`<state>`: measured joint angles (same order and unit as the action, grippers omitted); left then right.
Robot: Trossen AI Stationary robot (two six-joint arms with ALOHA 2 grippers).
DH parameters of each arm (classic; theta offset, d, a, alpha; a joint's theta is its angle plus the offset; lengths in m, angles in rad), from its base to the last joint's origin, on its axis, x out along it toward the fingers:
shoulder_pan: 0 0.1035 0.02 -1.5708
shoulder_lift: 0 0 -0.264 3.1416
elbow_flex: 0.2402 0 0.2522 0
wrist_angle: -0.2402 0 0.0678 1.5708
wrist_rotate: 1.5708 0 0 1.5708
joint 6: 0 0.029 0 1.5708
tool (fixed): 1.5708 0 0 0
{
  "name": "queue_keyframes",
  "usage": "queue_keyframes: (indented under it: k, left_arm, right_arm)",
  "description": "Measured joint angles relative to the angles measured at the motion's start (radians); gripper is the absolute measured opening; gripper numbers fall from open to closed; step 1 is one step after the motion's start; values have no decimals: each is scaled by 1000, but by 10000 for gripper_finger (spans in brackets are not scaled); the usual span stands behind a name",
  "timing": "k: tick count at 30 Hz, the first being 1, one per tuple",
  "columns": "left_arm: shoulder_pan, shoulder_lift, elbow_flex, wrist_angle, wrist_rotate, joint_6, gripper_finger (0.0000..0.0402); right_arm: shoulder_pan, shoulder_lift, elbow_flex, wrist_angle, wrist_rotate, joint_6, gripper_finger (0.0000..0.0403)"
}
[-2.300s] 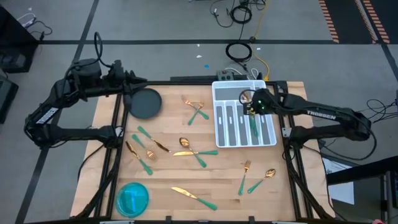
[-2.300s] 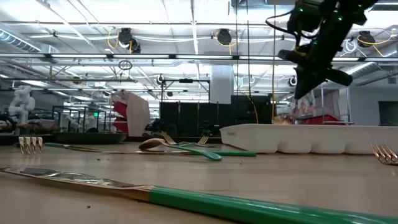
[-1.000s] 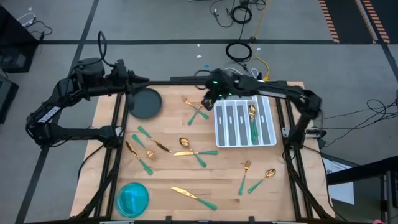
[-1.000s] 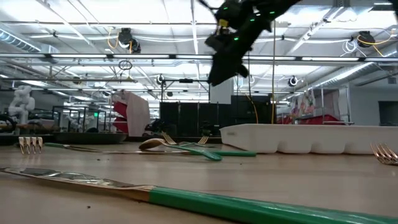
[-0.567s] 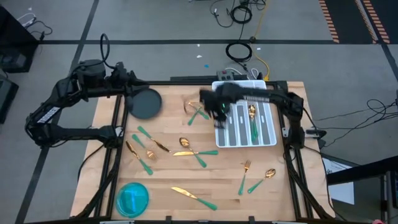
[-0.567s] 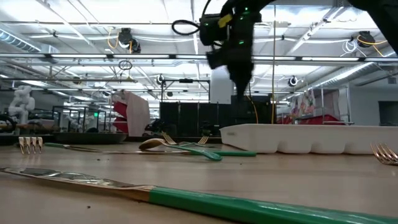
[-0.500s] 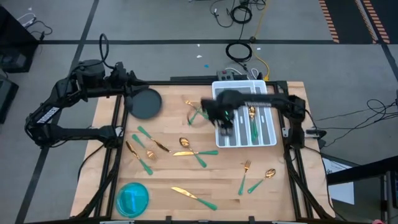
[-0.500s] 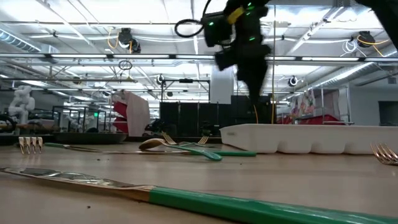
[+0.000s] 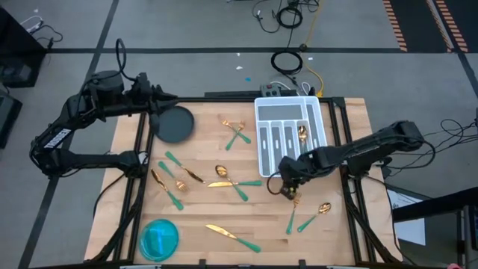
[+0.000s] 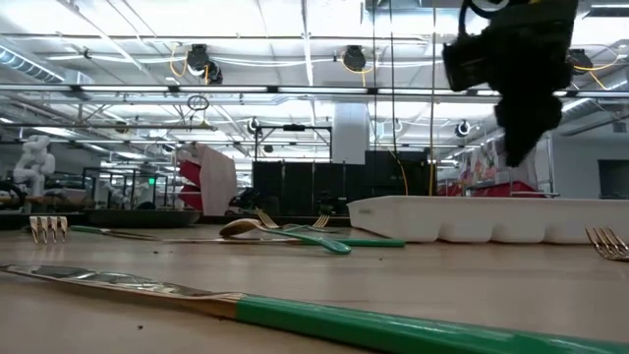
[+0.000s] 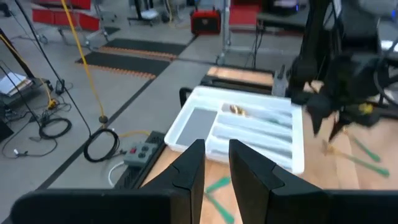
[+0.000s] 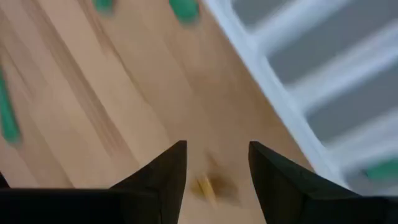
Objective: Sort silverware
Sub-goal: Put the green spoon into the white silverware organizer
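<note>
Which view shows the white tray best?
The high view: most of the white tray with its slots, and silverware in one. The left wrist view shows it slanted, the low view only its side wall, the right wrist view a blurred corner beyond the open right claw.

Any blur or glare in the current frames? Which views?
Right wrist view: motion-smeared, the white tray and green handles streaked past the right claw. Low view: the near knife is out of focus; ceiling lights glare. Left wrist view: far arm soft, left claw sharp. High view: crisp, even light.
</note>
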<state>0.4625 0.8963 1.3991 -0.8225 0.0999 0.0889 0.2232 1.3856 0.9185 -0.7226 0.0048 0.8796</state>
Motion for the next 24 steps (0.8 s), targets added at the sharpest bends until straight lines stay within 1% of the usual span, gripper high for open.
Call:
queue_keyframes:
  k: [2, 4, 8, 13, 17, 20, 24]
  left_arm:
    - [0, 0, 0, 22, 0, -13, 82]
    - [0, 0, 0, 45, 0, -24, 82]
    - [0, 0, 0, 60, 0, -32, 82]
    - [0, -1, 0, 58, 0, -57, 82]
    - [0, -9, 0, 55, 14, -57, 82]
    - [0, -15, 0, 54, 16, -57, 82]
    - [0, -23, 0, 54, 19, -54, 82]
  right_arm:
    - [-7, 22, -7, 94, 46, 14, 175]
    - [-32, 66, 7, 165, 77, -17, 179]
    - [-96, 203, 108, 267, 100, -127, 180]
    - [-138, 416, 328, 273, 101, -260, 180]
    - [-149, 546, 486, 272, 103, -306, 180]
    - [-155, 619, 561, 271, 106, -315, 180]
    - [-157, 689, 593, 271, 104, -309, 180]
